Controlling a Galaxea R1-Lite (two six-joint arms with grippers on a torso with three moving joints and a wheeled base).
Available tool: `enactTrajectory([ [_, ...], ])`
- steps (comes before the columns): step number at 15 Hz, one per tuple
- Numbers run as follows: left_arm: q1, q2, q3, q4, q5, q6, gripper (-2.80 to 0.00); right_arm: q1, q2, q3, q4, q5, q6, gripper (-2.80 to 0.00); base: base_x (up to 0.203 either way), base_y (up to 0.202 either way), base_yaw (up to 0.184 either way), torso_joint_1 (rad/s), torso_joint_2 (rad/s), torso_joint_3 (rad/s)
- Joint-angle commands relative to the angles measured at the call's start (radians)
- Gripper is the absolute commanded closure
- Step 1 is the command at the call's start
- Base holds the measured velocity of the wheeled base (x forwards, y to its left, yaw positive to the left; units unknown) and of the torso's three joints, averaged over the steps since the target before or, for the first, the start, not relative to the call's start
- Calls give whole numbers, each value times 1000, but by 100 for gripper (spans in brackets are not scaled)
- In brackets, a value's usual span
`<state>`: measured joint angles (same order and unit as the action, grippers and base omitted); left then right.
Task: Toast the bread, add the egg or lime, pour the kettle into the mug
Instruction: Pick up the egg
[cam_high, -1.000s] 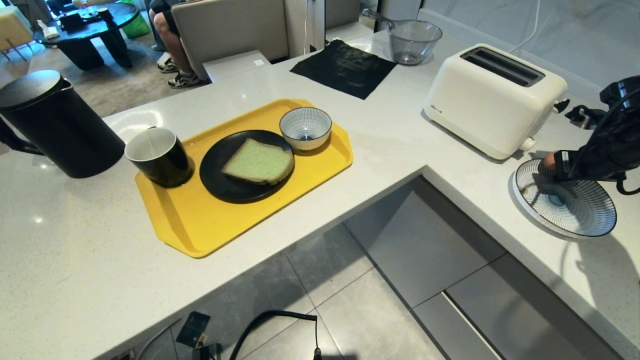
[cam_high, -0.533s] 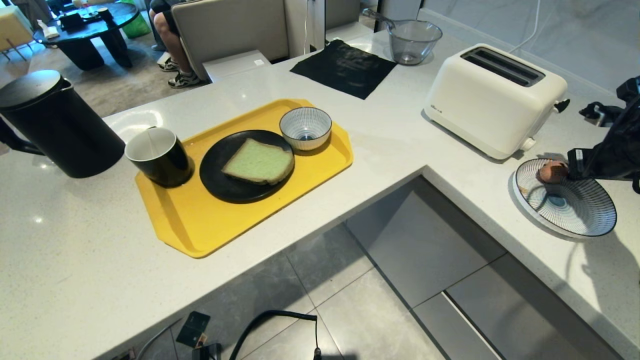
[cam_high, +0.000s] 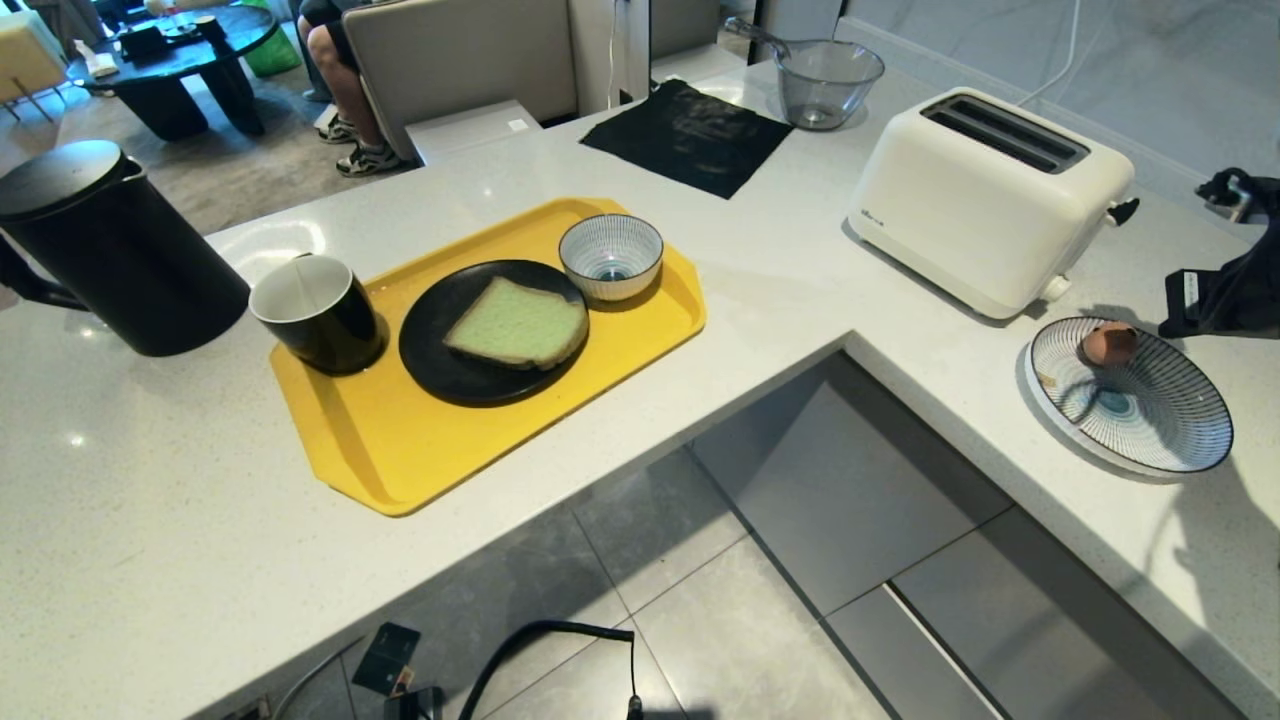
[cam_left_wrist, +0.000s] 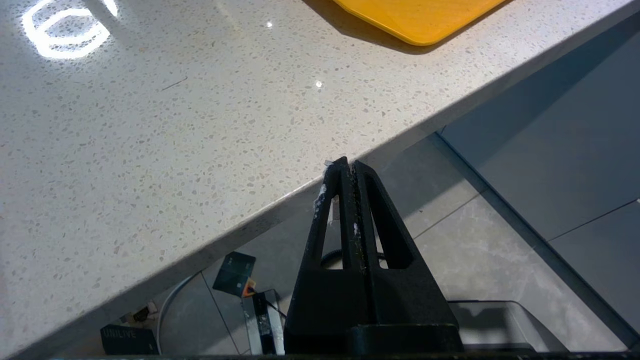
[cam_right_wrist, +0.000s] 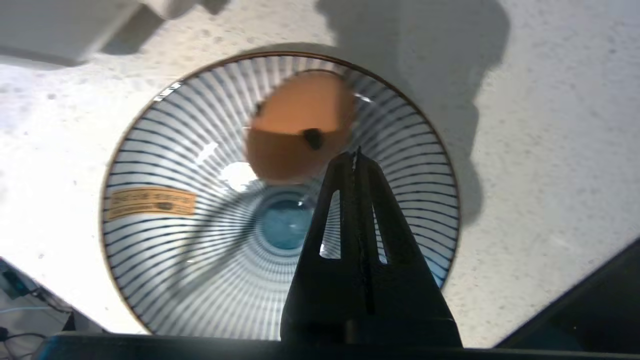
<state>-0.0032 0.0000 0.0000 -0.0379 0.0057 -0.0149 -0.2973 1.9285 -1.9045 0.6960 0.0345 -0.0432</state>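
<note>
The pinkish egg (cam_high: 1107, 345) (cam_right_wrist: 300, 125), with a black mark on its shell, lies on the far side of a striped plate (cam_high: 1180, 455) at the right. My right gripper (cam_high: 1172, 310) (cam_right_wrist: 356, 152) hangs shut and empty above that plate, just clear of the egg. The green bread (cam_high: 518, 322) rests on a black plate (cam_high: 440, 375) on the yellow tray (cam_high: 400, 460). The black mug (cam_high: 318, 310) stands at the tray's left end, and the black kettle (cam_high: 110, 250) is further left. My left gripper (cam_left_wrist: 348, 162) is shut and parked above the counter's front edge. No lime is in view.
A white toaster (cam_high: 985, 195) stands at the back right, next to the striped plate. A small striped bowl (cam_high: 610, 255) sits on the tray, with a black cloth (cam_high: 690, 135) and a glass bowl (cam_high: 828, 80) behind. A seated person's legs (cam_high: 345, 90) show beyond the counter.
My right gripper has pulled back to the right, away from the egg. The egg stays on the striped plate, now uncovered. The left arm has not moved.
</note>
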Motion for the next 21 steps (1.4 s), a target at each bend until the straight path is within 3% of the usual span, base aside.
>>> enactTrajectory([
  [1,0,0,14,0,0,0,0,24,-4,-2,3,-8,8,0,0,0,0,0,0,0],
  [4,0,0,14,0,0,0,0,77,1,-24,0,-83,83,0,0,0,0,0,0,0],
  [5,0,0,14,0,0,0,0,90,2,-33,0,-106,102,-280,0,0,0,0,0,0],
  [11,0,0,14,0,0,0,0,120,0,-22,0,-227,159,-280,0,0,0,0,0,0],
  [15,0,0,14,0,0,0,0,161,57,-50,4,-342,301,-280,0,0,0,0,0,0],
  [17,0,0,14,0,0,0,0,191,66,-54,5,-350,347,-280,0,0,0,0,0,0],
  [21,0,0,14,0,0,0,0,197,90,-48,5,-354,361,-280,0,0,0,0,0,0],
])
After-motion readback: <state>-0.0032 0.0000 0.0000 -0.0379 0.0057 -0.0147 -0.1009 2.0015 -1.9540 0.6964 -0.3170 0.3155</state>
